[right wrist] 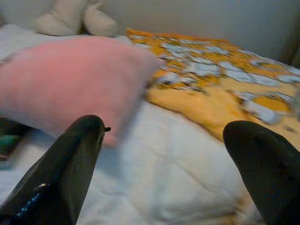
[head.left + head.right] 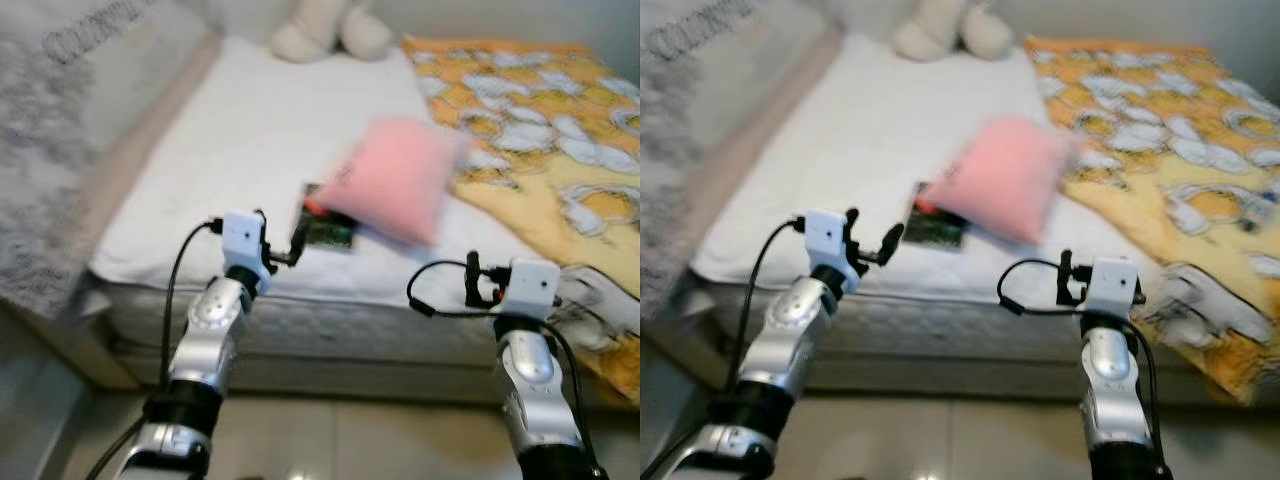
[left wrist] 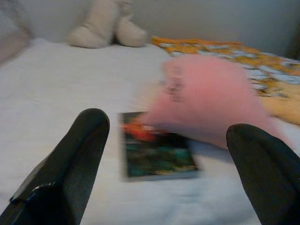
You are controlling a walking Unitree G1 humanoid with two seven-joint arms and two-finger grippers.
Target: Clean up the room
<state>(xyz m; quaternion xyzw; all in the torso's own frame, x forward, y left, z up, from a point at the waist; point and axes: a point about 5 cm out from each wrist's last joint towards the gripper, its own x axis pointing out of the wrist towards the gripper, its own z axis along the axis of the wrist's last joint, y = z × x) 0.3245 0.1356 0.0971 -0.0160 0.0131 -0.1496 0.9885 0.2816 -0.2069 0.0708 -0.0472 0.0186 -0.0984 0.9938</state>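
Observation:
A pink pillow [image 2: 395,180] lies on the white bed [image 2: 250,130], partly over a dark book [image 2: 330,232] with a red and green cover. My left gripper [image 2: 285,245] is raised at the bed's near edge, just short of the book, fingers [image 3: 75,159] open with nothing between them. My right gripper [image 2: 478,280] is held up near the bed's front right corner, fingers [image 1: 70,159] open and empty, pointing toward the pillow [image 1: 70,79] and the orange blanket [image 1: 211,79].
An orange and white patterned blanket [image 2: 540,110] covers the bed's right side and hangs over the front corner. A cream stuffed toy [image 2: 325,30] sits at the head of the bed. A grey patterned cloth cover stands along the bed's left side. Tiled floor is below.

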